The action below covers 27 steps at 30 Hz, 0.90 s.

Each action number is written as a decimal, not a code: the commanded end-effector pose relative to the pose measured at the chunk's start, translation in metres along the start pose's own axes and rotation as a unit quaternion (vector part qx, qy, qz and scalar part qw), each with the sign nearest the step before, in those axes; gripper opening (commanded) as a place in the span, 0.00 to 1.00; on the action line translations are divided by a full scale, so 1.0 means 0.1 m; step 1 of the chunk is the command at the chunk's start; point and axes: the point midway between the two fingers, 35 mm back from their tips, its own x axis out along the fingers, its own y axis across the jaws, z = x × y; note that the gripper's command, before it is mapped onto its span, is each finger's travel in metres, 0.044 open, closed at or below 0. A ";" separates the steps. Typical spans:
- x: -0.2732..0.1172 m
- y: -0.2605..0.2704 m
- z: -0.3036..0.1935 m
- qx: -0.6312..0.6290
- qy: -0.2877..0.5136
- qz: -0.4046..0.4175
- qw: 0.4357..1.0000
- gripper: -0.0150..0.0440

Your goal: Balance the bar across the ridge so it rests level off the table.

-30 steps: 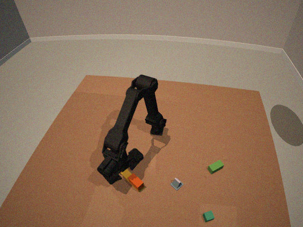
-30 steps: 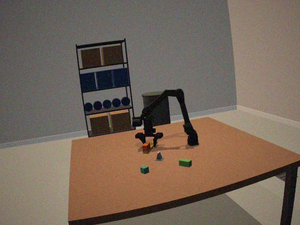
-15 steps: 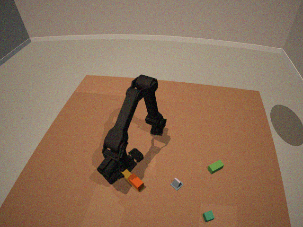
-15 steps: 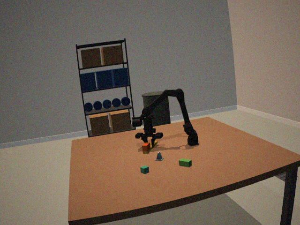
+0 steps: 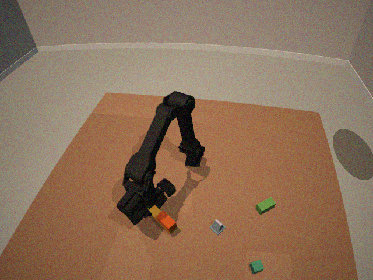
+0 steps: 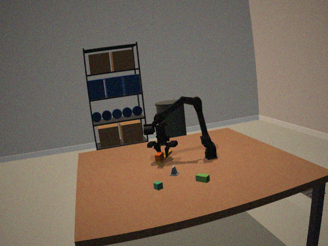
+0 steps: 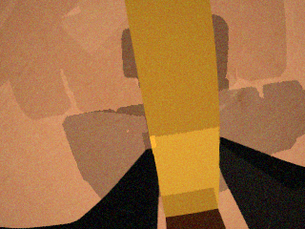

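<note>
The yellow bar (image 5: 154, 210) (image 6: 169, 152) (image 7: 173, 72) has an orange block (image 5: 166, 221) (image 6: 159, 157) on one end. It is low over the table (image 5: 90, 181) (image 6: 119, 206); whether it touches the table cannot be told. My gripper (image 5: 154, 209) (image 6: 163, 154) (image 7: 185, 151) is shut on the bar, one finger on each side, behind the orange block. Part of the bar is hidden by the gripper in the top view. The small grey ridge (image 5: 217, 227) (image 6: 173, 170) stands on the table apart from the bar, to its right in the top view.
A light green block (image 5: 265, 205) (image 6: 202, 178) lies beyond the ridge, to its right in the top and exterior views. A teal block (image 5: 256, 266) (image 6: 158, 185) lies nearer the front in the exterior view. A shelf (image 6: 116, 98) and a dark bin (image 6: 175, 121) stand behind the table.
</note>
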 end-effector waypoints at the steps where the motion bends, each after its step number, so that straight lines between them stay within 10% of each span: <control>1: -0.18 0.04 -0.01 -0.001 0.002 0.011 1.000 0.25; 27: -0.69 -0.04 -0.04 -0.023 0.000 0.010 1.000 0.25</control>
